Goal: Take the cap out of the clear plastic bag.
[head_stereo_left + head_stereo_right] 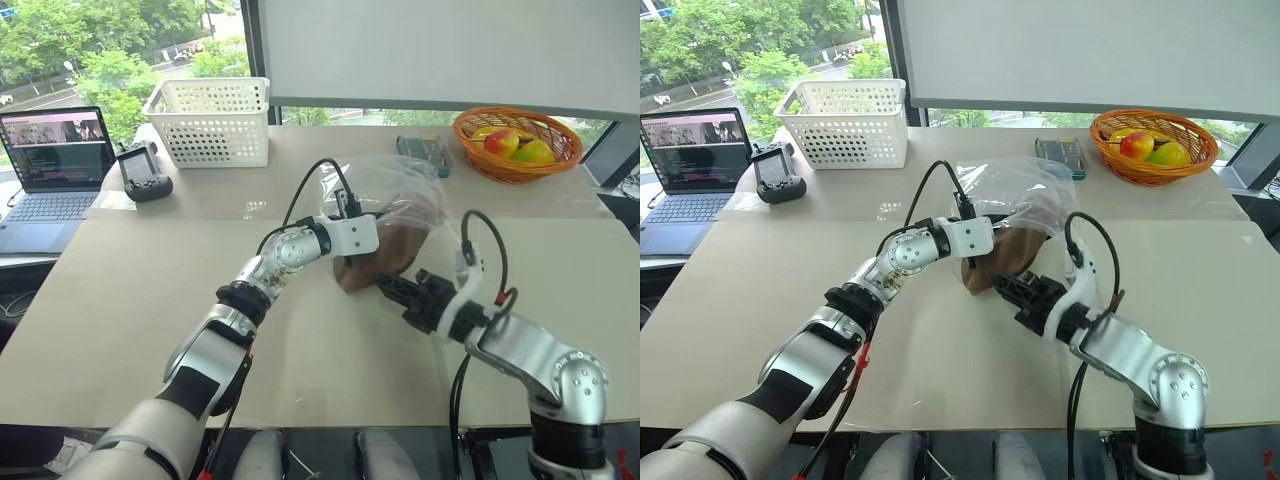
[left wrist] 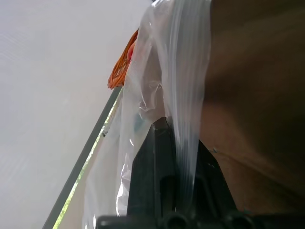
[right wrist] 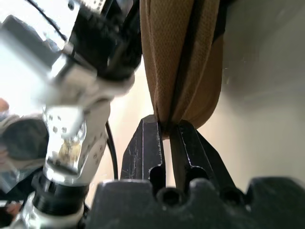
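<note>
Cap (image 1: pixel 1005 262) at the tabletop's (image 1: pixel 760 290) middle is partway out: I've got my right tool (image 3: pixel 167 129) clamped on its brim, left tool (image 2: pixel 174 143) pinching the clear plastic bag (image 1: pixel 1025 195) at 12 o'clock; freeing it remains.

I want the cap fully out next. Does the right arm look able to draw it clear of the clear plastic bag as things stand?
Probably yes. The right tool is shut on a fold of the cap, the left tool pins the clear plastic bag, and bare table lies on the robot's side of the cap.
</note>
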You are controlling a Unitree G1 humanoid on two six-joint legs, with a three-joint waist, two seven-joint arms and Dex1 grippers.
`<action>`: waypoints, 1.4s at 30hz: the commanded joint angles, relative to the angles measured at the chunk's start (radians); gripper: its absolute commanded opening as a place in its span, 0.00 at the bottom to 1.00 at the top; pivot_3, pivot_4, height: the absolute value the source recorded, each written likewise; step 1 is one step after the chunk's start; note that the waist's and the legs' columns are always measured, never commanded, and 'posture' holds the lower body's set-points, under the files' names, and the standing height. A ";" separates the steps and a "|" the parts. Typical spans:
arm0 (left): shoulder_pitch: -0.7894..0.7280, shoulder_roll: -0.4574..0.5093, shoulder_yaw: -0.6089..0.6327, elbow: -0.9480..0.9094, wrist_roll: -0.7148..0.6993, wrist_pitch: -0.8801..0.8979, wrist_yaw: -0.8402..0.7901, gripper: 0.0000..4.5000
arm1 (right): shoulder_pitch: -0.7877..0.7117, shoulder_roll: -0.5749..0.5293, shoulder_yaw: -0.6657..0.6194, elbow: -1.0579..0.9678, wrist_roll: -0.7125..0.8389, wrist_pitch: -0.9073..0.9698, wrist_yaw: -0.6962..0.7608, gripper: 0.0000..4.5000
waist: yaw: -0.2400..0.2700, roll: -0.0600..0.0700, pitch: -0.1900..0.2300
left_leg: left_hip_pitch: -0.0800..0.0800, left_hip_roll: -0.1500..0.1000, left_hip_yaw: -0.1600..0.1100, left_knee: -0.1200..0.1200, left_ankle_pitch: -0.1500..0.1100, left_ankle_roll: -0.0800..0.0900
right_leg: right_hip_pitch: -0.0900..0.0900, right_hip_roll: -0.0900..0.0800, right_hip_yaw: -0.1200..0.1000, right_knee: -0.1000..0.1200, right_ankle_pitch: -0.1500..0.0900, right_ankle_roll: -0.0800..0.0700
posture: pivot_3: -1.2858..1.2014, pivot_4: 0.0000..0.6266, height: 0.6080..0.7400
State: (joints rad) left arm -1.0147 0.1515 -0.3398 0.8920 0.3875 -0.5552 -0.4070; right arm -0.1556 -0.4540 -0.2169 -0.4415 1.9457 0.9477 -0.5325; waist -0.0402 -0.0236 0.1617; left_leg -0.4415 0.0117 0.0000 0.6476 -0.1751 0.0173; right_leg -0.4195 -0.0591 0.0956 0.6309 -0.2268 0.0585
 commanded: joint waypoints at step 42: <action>-0.084 0.203 0.018 0.138 0.034 -0.082 0.067 0.00 | 0.244 -0.641 -0.706 0.195 0.017 -0.007 0.999 0.01 | 0.028 -0.007 0.001 | 0.002 0.000 0.000 0.002 0.000 0.000 | 0.003 0.000 0.000 0.000 0.000 0.001 | 0.52 0.24 1.00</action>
State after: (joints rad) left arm -1.0866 0.3536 -0.3355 1.0470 0.4305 -0.6157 -0.3487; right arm 0.1018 -1.1033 -0.8939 -0.2506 1.9473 0.9953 0.5563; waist -0.0125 -0.0306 0.1628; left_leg -0.4392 0.0123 -0.0001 0.6498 -0.1753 0.0171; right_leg -0.4166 -0.0585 0.0952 0.6311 -0.2265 0.0595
